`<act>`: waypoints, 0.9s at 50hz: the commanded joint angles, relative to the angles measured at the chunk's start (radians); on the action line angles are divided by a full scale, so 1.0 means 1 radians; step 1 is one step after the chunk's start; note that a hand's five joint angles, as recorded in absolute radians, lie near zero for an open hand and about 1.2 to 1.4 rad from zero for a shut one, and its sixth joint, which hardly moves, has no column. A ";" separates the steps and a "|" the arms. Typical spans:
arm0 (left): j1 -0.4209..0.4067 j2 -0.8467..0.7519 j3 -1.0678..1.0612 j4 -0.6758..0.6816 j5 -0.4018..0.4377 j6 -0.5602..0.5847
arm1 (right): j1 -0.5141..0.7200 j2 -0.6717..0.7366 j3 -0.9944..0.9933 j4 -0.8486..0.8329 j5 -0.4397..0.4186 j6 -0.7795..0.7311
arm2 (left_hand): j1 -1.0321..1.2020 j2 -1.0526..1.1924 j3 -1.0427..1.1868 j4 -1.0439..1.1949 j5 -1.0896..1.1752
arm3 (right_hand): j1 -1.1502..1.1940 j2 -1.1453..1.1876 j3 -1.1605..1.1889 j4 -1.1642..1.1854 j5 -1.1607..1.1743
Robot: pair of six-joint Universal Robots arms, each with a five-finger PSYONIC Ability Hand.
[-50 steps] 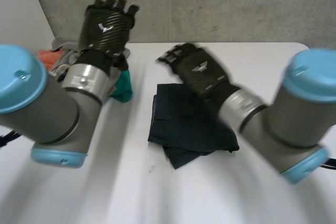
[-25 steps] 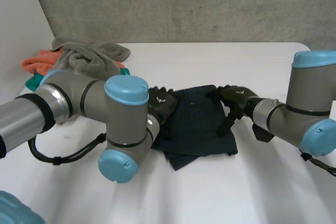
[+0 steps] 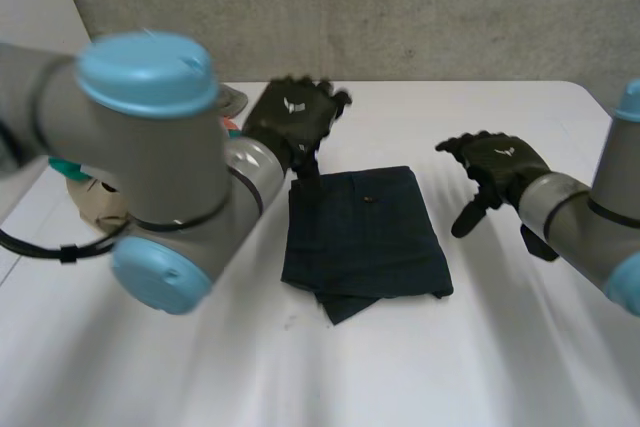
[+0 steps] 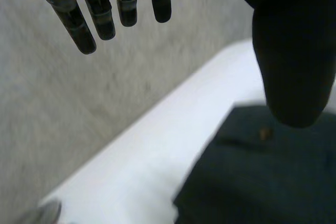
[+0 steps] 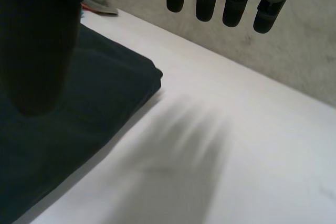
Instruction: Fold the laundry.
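Behind the left arm, bits of grey, orange, green and tan cloth from the unfolded heap. Next, the left hand (image 3: 292,115): up off the cloth since half a second ago, hovering by the far left corner of the dark folded garment (image 3: 365,232), fingers straight, thumb clear, holding nothing. In the middle, the garment itself: flat on the white bench (image 3: 400,367), a tidy rectangle apart from one under-layer corner poking out at the near edge, lying just as before. Further right, the right hand (image 3: 498,162): pulled back off the right edge, now apart from the cloth over bare bench, fingers loosely extended, empty too. Looks like a last press finished and let go; probably done with this piece, bar that stray corner, and time to reach for the heap.
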State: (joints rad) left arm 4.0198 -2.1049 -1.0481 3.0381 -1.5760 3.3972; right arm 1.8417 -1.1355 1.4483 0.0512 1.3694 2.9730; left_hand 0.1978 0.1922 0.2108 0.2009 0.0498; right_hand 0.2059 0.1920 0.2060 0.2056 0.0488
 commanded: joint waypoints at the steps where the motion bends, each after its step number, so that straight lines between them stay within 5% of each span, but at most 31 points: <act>1: 0.048 0.094 -0.052 -0.004 0.352 -0.101 | -0.059 -0.032 0.202 -0.048 -0.096 0.070 | -0.008 -0.002 -0.021 -0.011 -0.034 | -0.031 -0.017 -0.031 -0.031 -0.049; 6: 0.056 0.111 -0.087 -0.005 0.501 -0.130 | -0.052 -0.020 0.244 -0.102 -0.211 0.098 | 0.001 0.007 -0.012 -0.002 -0.025 | -0.031 -0.017 -0.031 -0.031 -0.049; 21: 0.050 0.138 -0.102 -0.002 0.505 -0.134 | 0.030 0.209 0.109 -0.194 -0.211 0.172 | 0.001 0.007 -0.012 -0.002 -0.026 | 0.013 0.027 0.013 0.014 -0.004; 22: 0.048 0.138 -0.102 -0.002 0.504 -0.134 | 0.033 0.218 0.098 -0.194 -0.208 0.173 | 0.001 0.007 -0.012 -0.002 -0.025 | 0.174 0.188 0.174 0.174 0.157; 23: 0.048 0.138 -0.104 -0.002 0.504 -0.134 | 0.039 0.230 0.078 -0.201 -0.198 0.173 | 0.001 0.007 -0.012 -0.002 -0.025 | 0.789 0.803 0.789 0.789 0.771; 25: 0.050 0.138 -0.107 0.001 0.502 -0.134 | 0.037 0.233 0.064 -0.212 -0.182 0.175 | 0.001 0.007 -0.012 -0.002 -0.025 | 1.189 1.203 1.189 1.189 1.171; 35: 0.056 0.140 -0.107 0.001 0.491 -0.134 | -0.002 0.246 -0.100 -0.280 -0.004 0.184 | 0.001 0.007 -0.012 -0.002 -0.025 | 1.190 1.204 1.190 1.191 1.173; 45: 0.054 0.154 -0.107 0.001 0.490 -0.136 | -0.251 0.502 -0.581 -0.174 0.045 0.167 | 0.001 0.007 -0.012 -0.002 -0.025 | 1.190 1.204 1.190 1.191 1.173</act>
State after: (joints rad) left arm 4.0758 -1.9547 -1.1552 3.0391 -1.0855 3.2614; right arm 1.7021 -0.7762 1.1270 -0.1895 1.3993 3.1452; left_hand 0.1978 0.1922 0.2104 0.2009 0.0499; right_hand 1.0663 1.1222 0.9931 1.1966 0.9461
